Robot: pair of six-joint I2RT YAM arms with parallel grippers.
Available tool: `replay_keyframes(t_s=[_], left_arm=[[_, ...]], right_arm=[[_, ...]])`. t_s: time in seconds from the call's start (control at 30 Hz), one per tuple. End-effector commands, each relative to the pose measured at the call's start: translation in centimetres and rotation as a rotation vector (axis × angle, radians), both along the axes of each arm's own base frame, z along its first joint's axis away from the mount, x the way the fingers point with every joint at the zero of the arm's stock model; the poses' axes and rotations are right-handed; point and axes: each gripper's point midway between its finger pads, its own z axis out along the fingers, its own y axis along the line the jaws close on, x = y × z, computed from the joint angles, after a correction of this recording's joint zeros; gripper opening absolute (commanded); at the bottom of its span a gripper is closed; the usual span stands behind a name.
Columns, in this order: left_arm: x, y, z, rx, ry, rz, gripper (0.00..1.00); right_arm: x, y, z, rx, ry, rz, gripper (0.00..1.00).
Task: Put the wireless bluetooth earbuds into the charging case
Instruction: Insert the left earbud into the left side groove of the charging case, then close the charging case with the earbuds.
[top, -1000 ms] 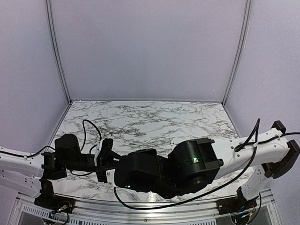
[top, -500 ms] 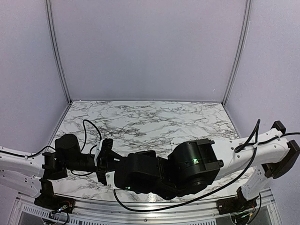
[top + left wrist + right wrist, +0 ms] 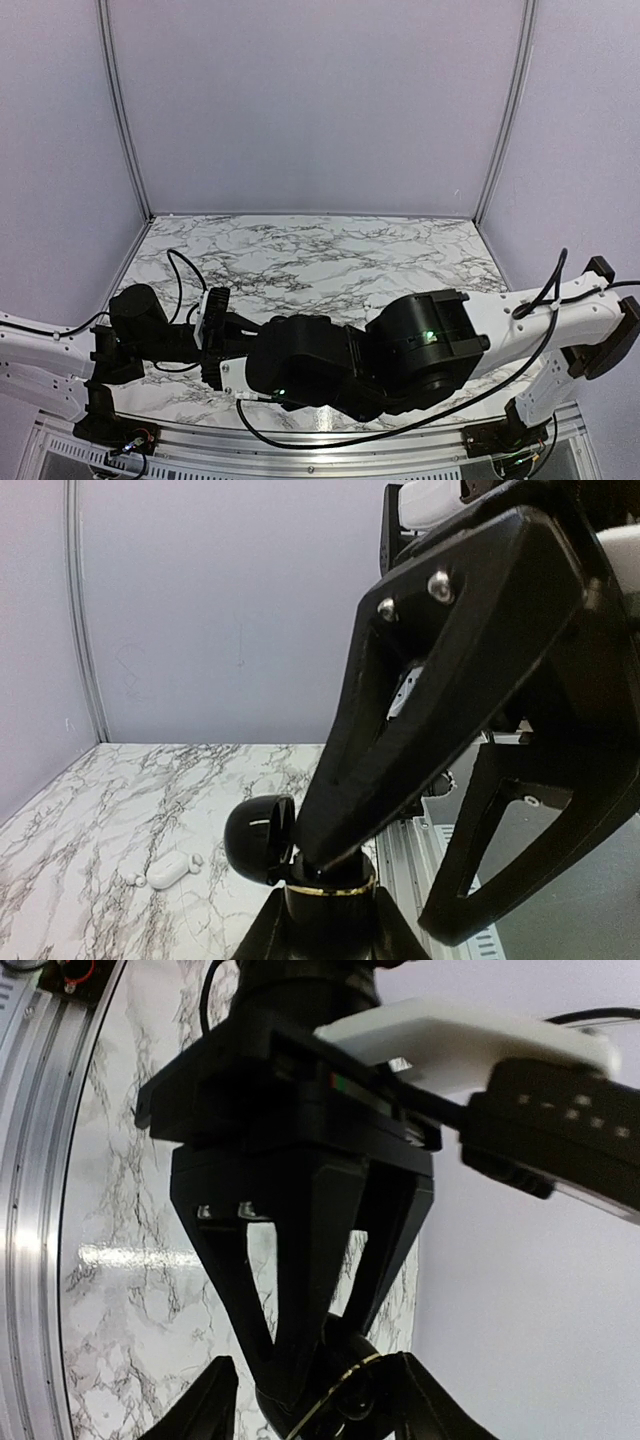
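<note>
Item: charging case (image 3: 325,905), black, gold ring at the mouth, round lid (image 3: 258,838) swung open to one side. You will find it pinched in the left gripper (image 3: 325,938), whose jaws press against its body, the mouth turned toward the other arm. Item: right gripper (image 3: 320,1412), fingers spread, one on either side of the case, tips just beside the gold ring. Item: earbuds, not to be made out as separate pieces; a dark rounded shape inside the ring may be one. Item: small white capsule (image 3: 170,870) with two white bits beside it, lying on the marble table (image 3: 80,820), well apart from both grippers.
</note>
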Motion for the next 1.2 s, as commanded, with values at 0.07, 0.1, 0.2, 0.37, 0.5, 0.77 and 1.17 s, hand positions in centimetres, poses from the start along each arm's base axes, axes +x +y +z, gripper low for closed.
replay_keyframes(t_s=[0.07,0.1,0.2,0.37,0.5,0.77,1.17], left_arm=[[0.3,0.9,2.4,-0.111,-0.039,0.030,0.00],[0.4,1.0,2.5,-0.114,-0.041,0.033,0.00],[0.3,1.2,2.5,-0.117,-0.044,0.036,0.00],[0.2,1.6,2.8,-0.131,-0.049,0.035,0.00],[0.0,1.8,3.2,-0.145,-0.053,0.030,0.00],[-0.2,1.8,3.6,-0.153,-0.055,0.017,0.00],[0.1,1.6,3.6,-0.151,-0.052,0.029,0.00]], right_arm=[[-0.8,-0.1,8.3,0.312,0.132,0.030,0.60],[-0.5,-0.3,8.7,0.340,0.158,0.024,0.62],[0.3,-1.1,10.1,0.429,0.245,0.014,0.65],[4.0,-3.3,11.6,0.567,0.345,-0.059,0.67],[7.8,-5.0,10.2,0.592,0.385,-0.170,0.67],[11.2,-5.3,5.8,0.521,0.384,-0.289,0.67],[7.8,-1.7,3.6,0.459,0.537,-0.082,0.64]])
